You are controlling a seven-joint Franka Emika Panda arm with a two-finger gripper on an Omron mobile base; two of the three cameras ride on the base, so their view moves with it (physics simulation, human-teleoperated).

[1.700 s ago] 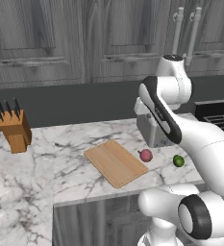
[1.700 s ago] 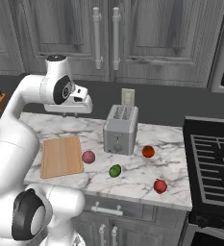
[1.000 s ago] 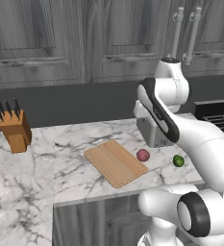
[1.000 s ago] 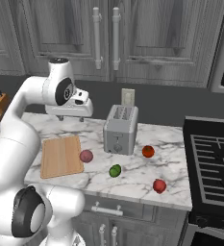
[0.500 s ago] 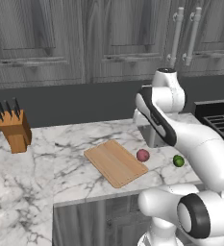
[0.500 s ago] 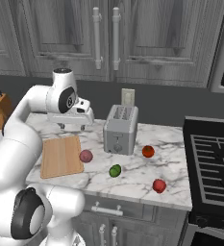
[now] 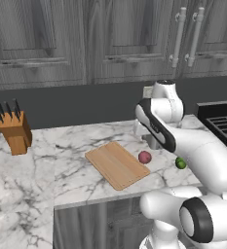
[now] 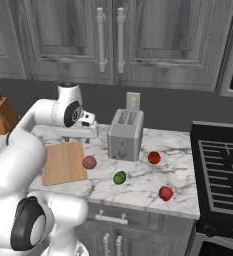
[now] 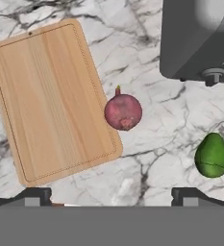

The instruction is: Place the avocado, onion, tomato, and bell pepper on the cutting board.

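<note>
Gripper [image 9: 111, 196] lower than before, jaws wide, holding nothing, above onion [image 9: 123, 111] beside board [image 9: 51, 98]; avocado [image 9: 212, 155] apart.

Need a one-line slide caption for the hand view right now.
Open gripper looking down on the bare cutting board, the onion beside its edge and the avocado on marble counter.

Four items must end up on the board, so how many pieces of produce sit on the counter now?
4: onion beside the cutting board, avocado in front of the toaster, one red ball right of the toaster, another near the counter's front edge.
</note>
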